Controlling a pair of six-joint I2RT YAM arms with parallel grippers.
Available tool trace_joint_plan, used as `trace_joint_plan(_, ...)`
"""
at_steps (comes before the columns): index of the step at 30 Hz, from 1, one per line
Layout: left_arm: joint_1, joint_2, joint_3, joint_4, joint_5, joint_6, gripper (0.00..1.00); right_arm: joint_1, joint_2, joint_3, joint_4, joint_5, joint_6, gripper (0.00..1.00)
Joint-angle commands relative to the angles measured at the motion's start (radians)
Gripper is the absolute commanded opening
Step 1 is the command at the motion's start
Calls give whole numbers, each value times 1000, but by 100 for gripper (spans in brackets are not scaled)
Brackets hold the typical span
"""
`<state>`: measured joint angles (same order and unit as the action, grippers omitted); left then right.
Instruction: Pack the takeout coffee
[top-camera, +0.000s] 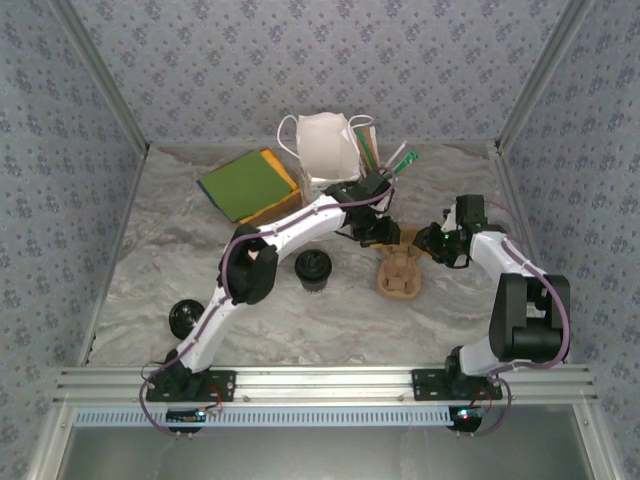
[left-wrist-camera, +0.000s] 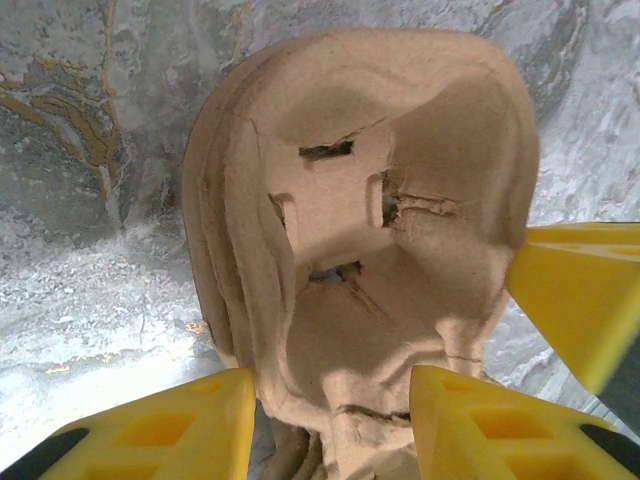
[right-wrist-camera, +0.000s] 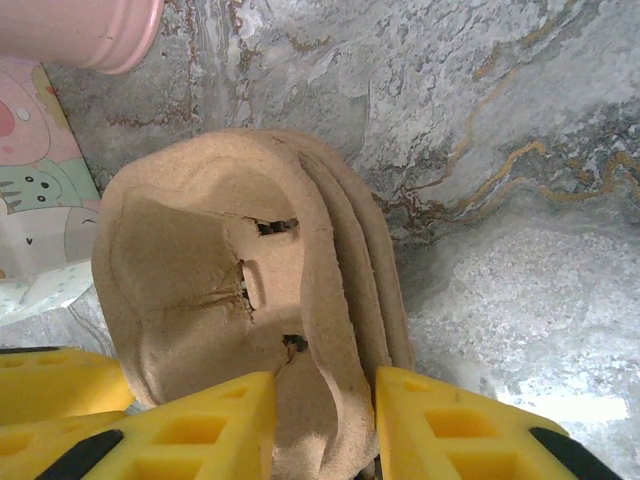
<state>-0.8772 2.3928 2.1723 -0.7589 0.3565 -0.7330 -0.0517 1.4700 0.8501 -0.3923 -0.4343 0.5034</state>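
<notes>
The stack of pulp carriers (top-camera: 400, 275) can be reached freely only from its near side, where the table (top-camera: 400, 330) lies bare. The left gripper (top-camera: 376, 236) crowds its far left corner and the right gripper (top-camera: 428, 248) pinches its far right rim. The takeout coffee (top-camera: 313, 270) stands apart to the left with open table before it, though the left arm (top-camera: 280, 235) slants just behind it. Folders (top-camera: 248, 185) and a white bag (top-camera: 325, 145) block the back middle, and a loose black lid (top-camera: 183, 318) sits at the near left.
</notes>
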Motion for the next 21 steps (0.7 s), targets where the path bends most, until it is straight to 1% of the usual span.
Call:
trace_joint_plan(1,1,24,37,-8,33,9,45,7,2,23,-12,-23,-15,32)
trace_joint_plan(5,-1,22,40,-1,39,9,45,9,-14,18,-2,-34,-11,29)
trace_joint_plan(8,0,21,44,5,47,11,44,8,-16,14,13,-69,-4,28)
trace_joint_plan(16,-2,23,49,22,67,7,44,-28,-4,-29,101,-204,48,28)
trace_joint_plan(21,-2,23,48,23,67,4,44,-63,15,-54,146,-267,83,28)
